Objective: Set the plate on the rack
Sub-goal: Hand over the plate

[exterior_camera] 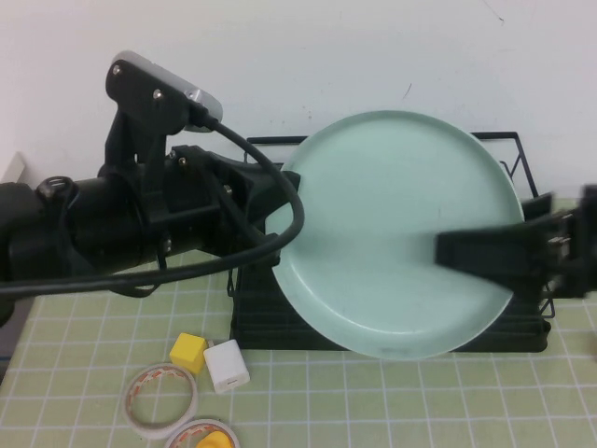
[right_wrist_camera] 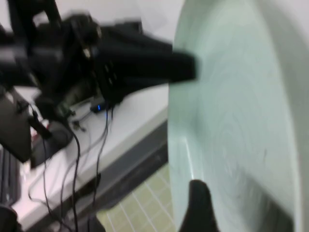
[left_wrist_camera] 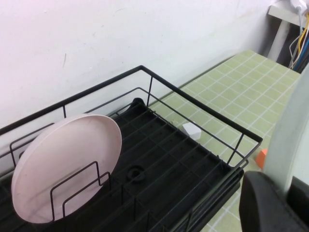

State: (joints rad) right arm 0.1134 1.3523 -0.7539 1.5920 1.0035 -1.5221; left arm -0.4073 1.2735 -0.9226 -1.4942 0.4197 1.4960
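The pale mint-green plate [exterior_camera: 392, 233] is held up in the air, tilted on edge, in front of the black wire rack [exterior_camera: 494, 137]. My left gripper [exterior_camera: 275, 219] is shut on the plate's left rim; in the left wrist view the rim [left_wrist_camera: 289, 135] sits between its fingers [left_wrist_camera: 285, 186]. My right gripper [exterior_camera: 448, 252] reaches in from the right, with one finger [right_wrist_camera: 198, 203] lying across the plate's face [right_wrist_camera: 241, 96] and the other hidden behind it. The rack [left_wrist_camera: 193, 159] lies below the left gripper.
A pale pink plate [left_wrist_camera: 63, 164] stands upright in the rack's wire holder. On the green gridded mat in front are a yellow cube [exterior_camera: 187, 352], a white block [exterior_camera: 227, 365] and two tape rolls [exterior_camera: 161, 399]. An orange block [left_wrist_camera: 261, 158] lies beside the rack. A white wall stands behind.
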